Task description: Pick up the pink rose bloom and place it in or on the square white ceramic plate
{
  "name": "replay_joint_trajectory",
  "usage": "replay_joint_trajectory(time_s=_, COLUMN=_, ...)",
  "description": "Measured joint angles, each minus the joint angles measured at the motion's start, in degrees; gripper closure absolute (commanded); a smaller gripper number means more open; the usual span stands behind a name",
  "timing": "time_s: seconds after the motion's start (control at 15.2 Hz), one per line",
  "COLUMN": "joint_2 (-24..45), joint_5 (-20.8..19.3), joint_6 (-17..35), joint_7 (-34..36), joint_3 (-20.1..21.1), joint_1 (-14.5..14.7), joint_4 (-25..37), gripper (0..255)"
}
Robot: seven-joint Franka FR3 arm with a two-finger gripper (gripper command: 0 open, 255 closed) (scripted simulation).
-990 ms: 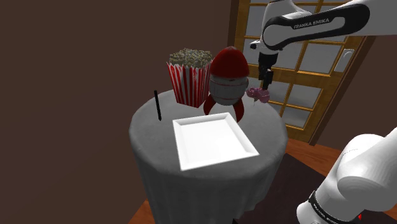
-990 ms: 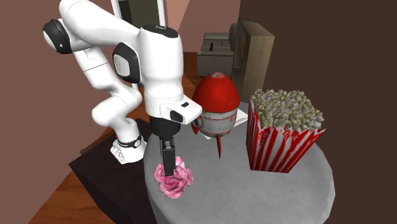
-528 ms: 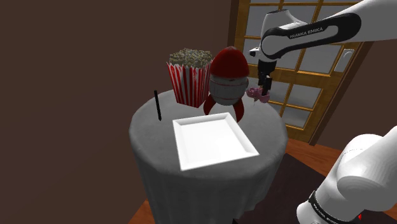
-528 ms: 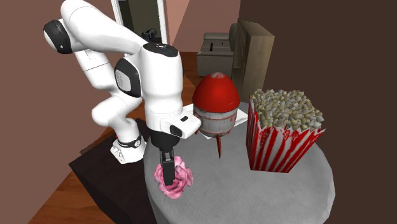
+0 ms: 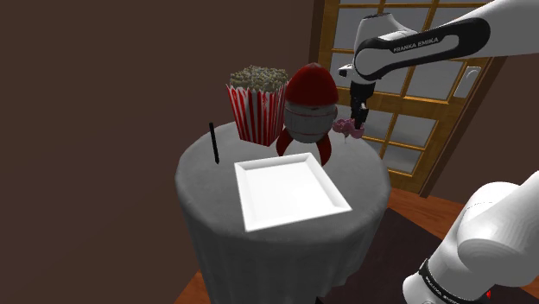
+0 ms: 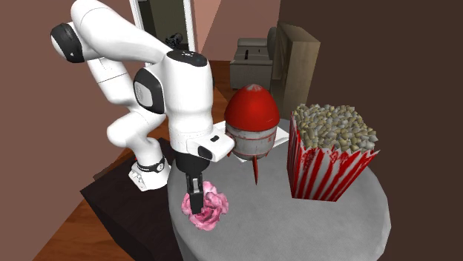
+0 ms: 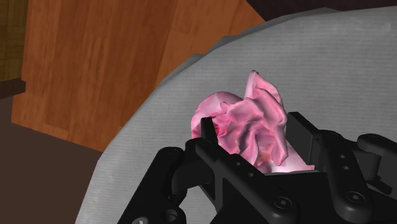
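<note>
Your gripper (image 7: 253, 135): clamped on the pink rose bloom (image 7: 245, 114) | bloom: over round table's (image 5: 199, 173) edge | square white plate (image 5: 289, 192): apart, mid-table.

A pink rose bloom (image 7: 248, 124) is clasped between the black fingers (image 7: 208, 132) of the gripper (image 7: 253, 141). A grey cloth-covered table (image 7: 356, 70) is seen behind it, and a wooden floor (image 7: 95, 63) beyond the table's rounded edge.

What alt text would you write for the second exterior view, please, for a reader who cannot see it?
A white robot arm's black gripper clasps a pink rose near the edge of a round grey table, at the second exterior view's lower left. Further along the table stand a red-topped toy rocket and a striped box of popcorn.
</note>
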Motion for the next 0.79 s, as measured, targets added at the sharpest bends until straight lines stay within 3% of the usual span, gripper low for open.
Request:
replay_joint_trajectory(time_s=0.53, joint_2=0.09, joint_5=0.05, joint_6=0.00, joint_7=0.02, joint_3=0.02, joint_1=0.04, joint_4=0.09, gripper=255)
replay_joint_trajectory(time_s=0.79, joint_2=-0.39, joint_5=0.19, joint_6=-2.39, joint_7=-0.23, joint_3=0.31, joint_1=0.11, joint_4=1.79, gripper=255)
